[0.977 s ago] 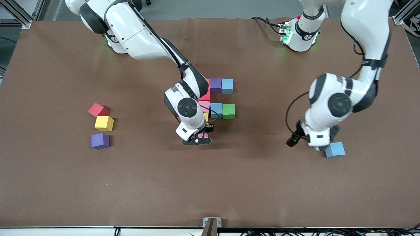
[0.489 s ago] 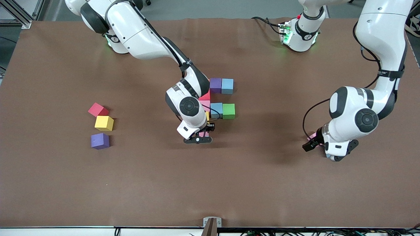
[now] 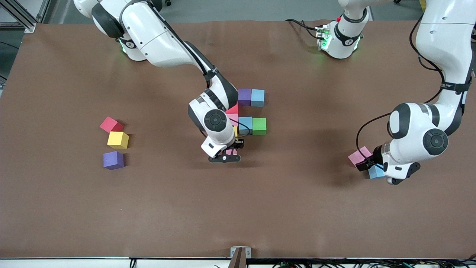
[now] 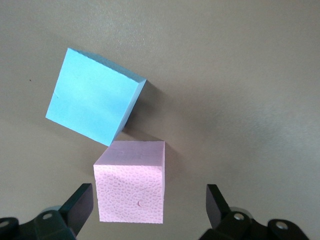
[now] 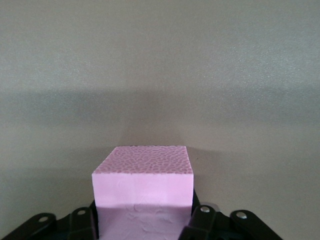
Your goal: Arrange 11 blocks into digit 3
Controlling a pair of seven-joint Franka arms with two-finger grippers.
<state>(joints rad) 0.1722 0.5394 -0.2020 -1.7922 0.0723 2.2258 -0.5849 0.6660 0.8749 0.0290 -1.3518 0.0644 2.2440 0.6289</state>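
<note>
The partly built digit 3 lies mid-table: purple, blue, red, pink, blue and green blocks, with a yellow one half hidden by the right arm. My right gripper is low beside that yellow block, shut on a pink block. My left gripper hangs open over another pink block, with a gap on each side. A blue block touches that block's corner.
Toward the right arm's end of the table lie three loose blocks close together: red, yellow and purple. Bare brown table stretches along the edge nearest the front camera.
My left arm has swung toward its own end of the table, uncovering the pink block beside the blue one. The right gripper has hardly moved with its pink block.
</note>
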